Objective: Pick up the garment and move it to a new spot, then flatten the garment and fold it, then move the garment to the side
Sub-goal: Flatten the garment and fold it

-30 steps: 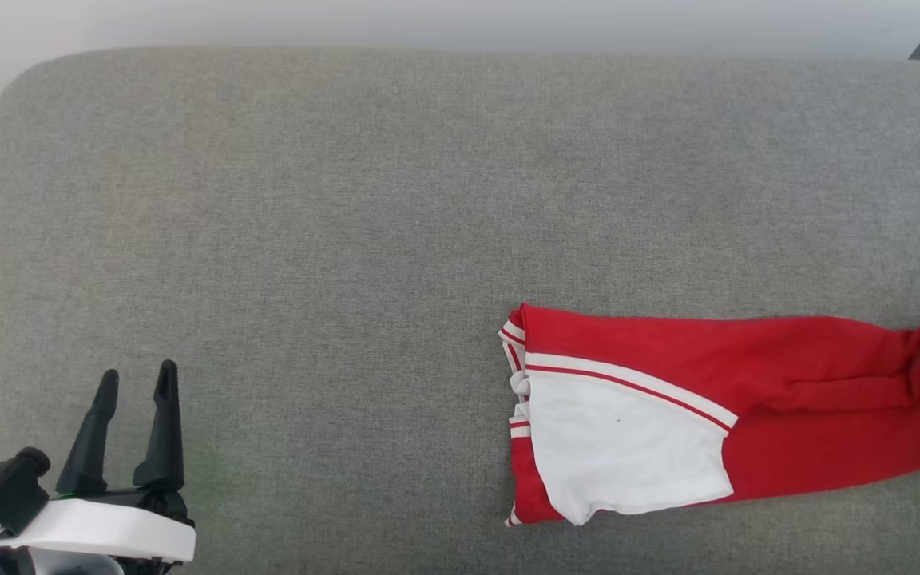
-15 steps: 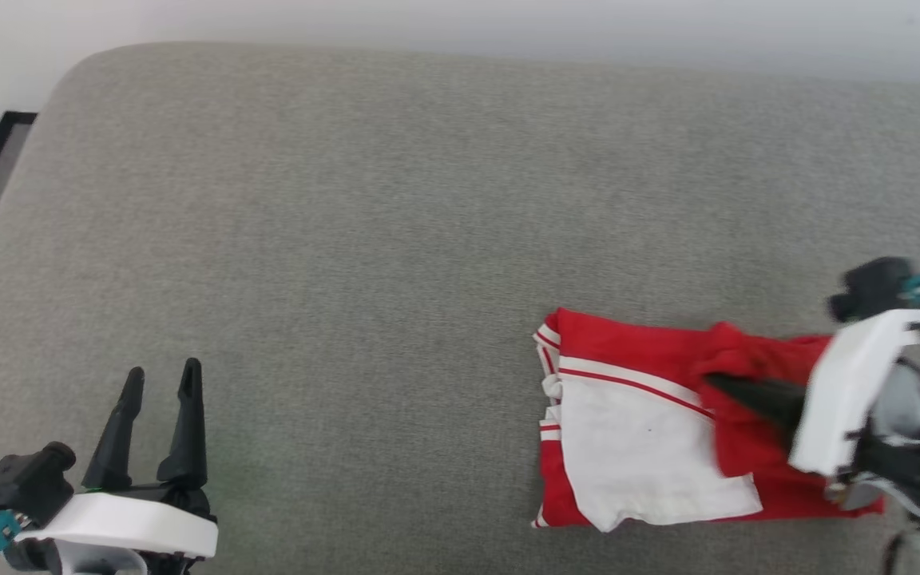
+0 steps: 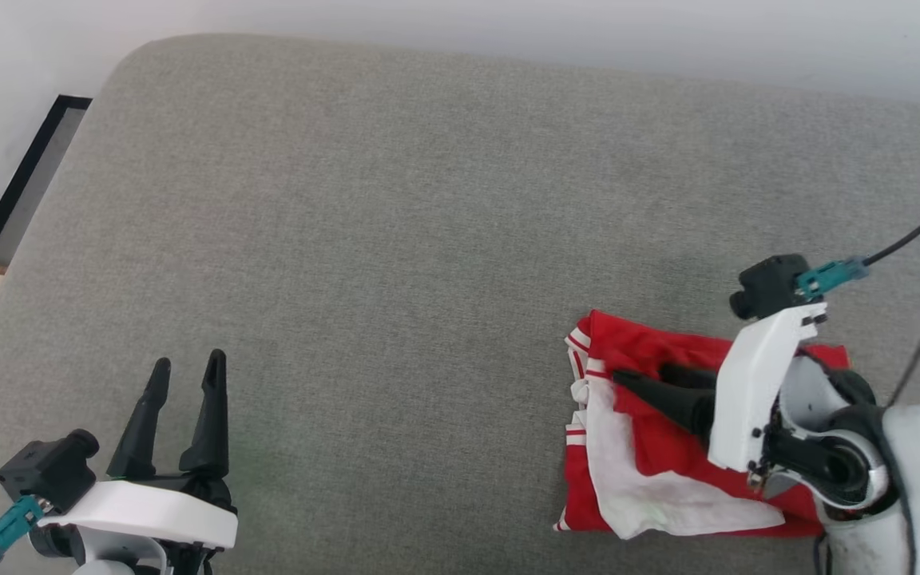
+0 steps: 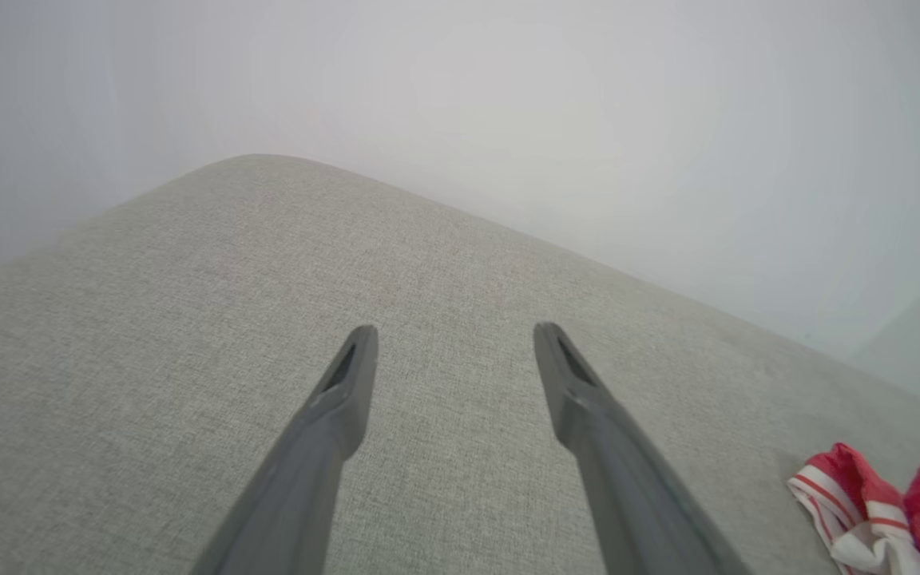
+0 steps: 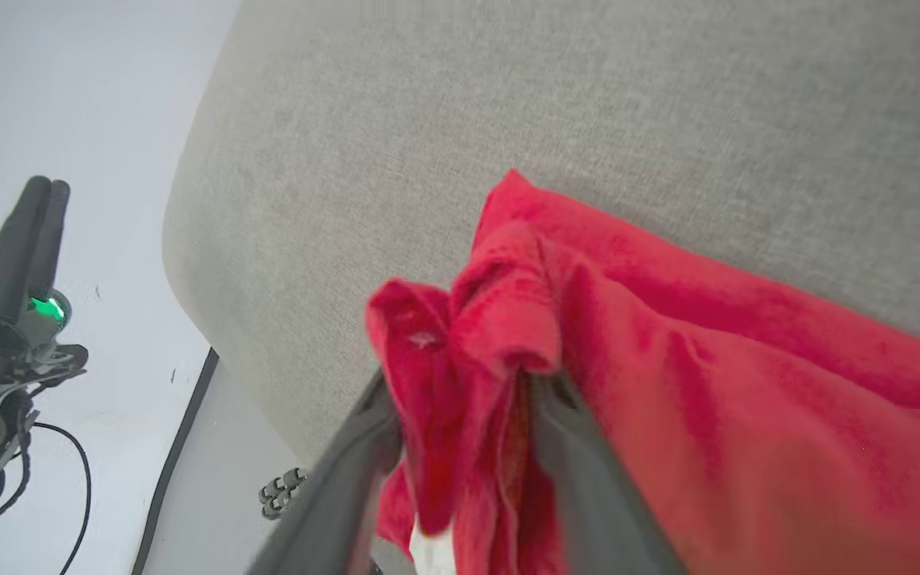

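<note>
Right gripper (image 3: pixel 640 372) has carried the red end of the garment (image 3: pixel 652 447) over its white sleeve (image 3: pixel 636 491) and now parts its jaws, cloth still between them, so this fold seems finished.

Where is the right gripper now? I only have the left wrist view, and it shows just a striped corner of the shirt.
Observer: In the head view the right gripper is over the shirt, with its fingers pointing toward the robot's left.
Operator: Is it holding the shirt?
Observer: The right wrist view shows red cloth bunched between its fingers. Whether they grip it I cannot tell.
Operator: How does the shirt lie?
Observer: It is folded into a compact bundle on the grey cushion, at the robot's right front, with the red end over a white sleeve.
</note>
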Tool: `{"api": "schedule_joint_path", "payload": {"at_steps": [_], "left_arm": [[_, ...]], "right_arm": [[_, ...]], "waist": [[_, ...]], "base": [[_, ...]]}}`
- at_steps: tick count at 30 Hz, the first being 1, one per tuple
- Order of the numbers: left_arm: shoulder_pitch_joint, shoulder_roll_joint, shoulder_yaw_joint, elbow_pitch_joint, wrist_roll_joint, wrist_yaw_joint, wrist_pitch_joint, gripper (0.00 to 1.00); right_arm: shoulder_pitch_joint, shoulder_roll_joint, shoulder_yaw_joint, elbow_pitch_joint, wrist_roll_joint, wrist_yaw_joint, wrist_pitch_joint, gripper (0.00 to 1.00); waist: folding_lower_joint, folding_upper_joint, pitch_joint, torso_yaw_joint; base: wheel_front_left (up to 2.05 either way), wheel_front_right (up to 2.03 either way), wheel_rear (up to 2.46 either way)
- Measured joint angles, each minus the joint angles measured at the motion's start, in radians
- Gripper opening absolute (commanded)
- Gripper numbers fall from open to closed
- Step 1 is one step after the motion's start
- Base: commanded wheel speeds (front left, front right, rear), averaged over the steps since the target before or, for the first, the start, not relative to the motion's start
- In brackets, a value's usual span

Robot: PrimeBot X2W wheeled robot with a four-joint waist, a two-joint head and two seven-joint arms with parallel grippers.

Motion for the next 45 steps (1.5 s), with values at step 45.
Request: {"api": "schedule_joint_path", "payload": {"at_steps": [45], "left_arm": [[0.181, 0.05, 0.131, -0.059, 0.088, 0.0, 0.0, 1.0]], "right_arm": [[0.258, -0.23, -0.074, 0.185, -0.3, 0.0, -1.159, 1.0]], "waist": [[0.0, 0.0, -0.224, -0.238]], "base": [[0.0, 0.0, 0.0]]}}
